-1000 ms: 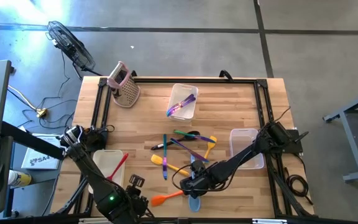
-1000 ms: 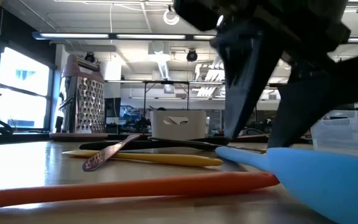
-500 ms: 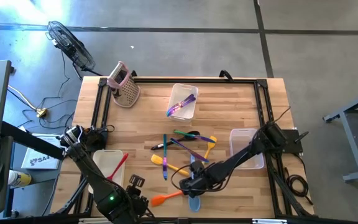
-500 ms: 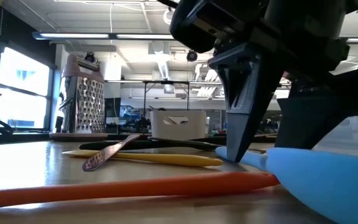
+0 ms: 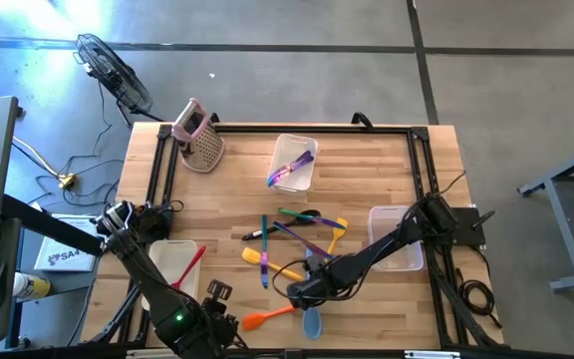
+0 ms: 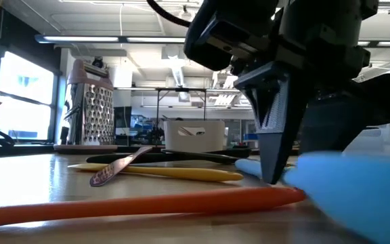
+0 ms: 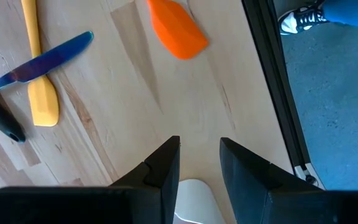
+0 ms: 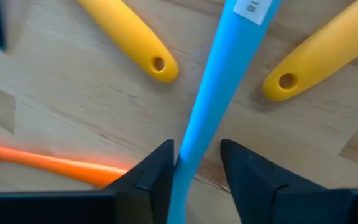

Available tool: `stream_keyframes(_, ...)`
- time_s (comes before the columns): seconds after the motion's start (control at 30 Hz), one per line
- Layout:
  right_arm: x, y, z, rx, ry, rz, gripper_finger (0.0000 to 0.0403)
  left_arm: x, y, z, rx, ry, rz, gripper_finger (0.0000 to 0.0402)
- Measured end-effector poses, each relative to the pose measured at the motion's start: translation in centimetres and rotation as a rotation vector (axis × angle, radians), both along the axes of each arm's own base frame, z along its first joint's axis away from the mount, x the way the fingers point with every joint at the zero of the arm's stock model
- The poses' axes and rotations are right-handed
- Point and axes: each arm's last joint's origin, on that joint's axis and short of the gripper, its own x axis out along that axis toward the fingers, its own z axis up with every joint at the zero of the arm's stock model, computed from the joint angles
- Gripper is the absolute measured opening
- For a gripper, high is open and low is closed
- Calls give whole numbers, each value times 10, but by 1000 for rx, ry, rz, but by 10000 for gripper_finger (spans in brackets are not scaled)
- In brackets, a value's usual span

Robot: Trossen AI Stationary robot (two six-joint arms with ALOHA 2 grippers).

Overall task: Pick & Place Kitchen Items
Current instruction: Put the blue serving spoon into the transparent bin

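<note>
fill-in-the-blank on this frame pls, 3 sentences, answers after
1. The right gripper has the handle of the light ____ plastic spatula between its fingers.
2. The pink box grater stands at the table's far ____ corner in the high view.
3. The left gripper hovers near the blade of the ____ spatula.

Answers: blue; left; orange

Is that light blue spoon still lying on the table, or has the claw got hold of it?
Not held yet: the right gripper is still closing on the light blue spoon at its handle. It still lies on the table.
</note>
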Motion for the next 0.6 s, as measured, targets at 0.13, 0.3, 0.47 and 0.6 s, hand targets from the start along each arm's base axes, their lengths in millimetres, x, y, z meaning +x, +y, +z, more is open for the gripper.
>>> stream_keyframes(0.13, 0, -1, -1, 9, 16, 0, 82, 0, 0, 0, -1, 0, 4, 109)
stream_keyframes(0.3, 0, -1, -1, 20, 18, 3, 43, -2, -2, 0, -4, -4, -2, 109)
stream_keyframes(0.47, 0, -1, -1, 26, 20, 24, 51, -5, -6, 0, -16, -12, -15, 109)
stream_keyframes(0.6, -1, 0, -1, 52, 29, 36, 56, -5, -6, 0, -15, -11, -15, 109)
